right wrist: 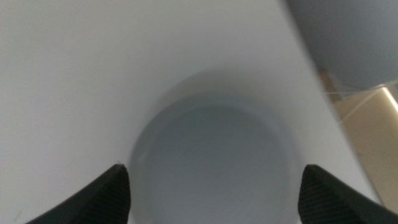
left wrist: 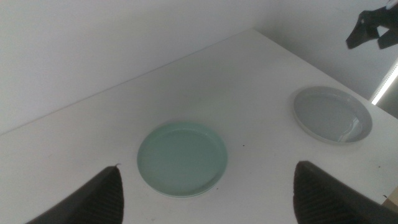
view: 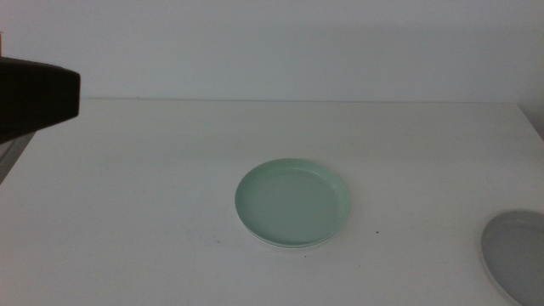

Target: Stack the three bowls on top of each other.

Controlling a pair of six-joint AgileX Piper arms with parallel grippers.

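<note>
Clearly the grey bowl (view: 515, 255) sits at four o'clock on the table (view: 153, 187), straight beneath the right gripper (right wrist: 214, 186), whose jaws gape wide. Well apart at the centre lies the mint green bowl (view: 291, 204), apparently atop a white rim. Farther off, the left gripper (left wrist: 208, 193) hangs wide open.

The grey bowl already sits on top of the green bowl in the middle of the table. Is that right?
No. The grey bowl sits apart on the bare table, not on the green bowl, which is in the middle; the left wrist view shows the gap.
</note>
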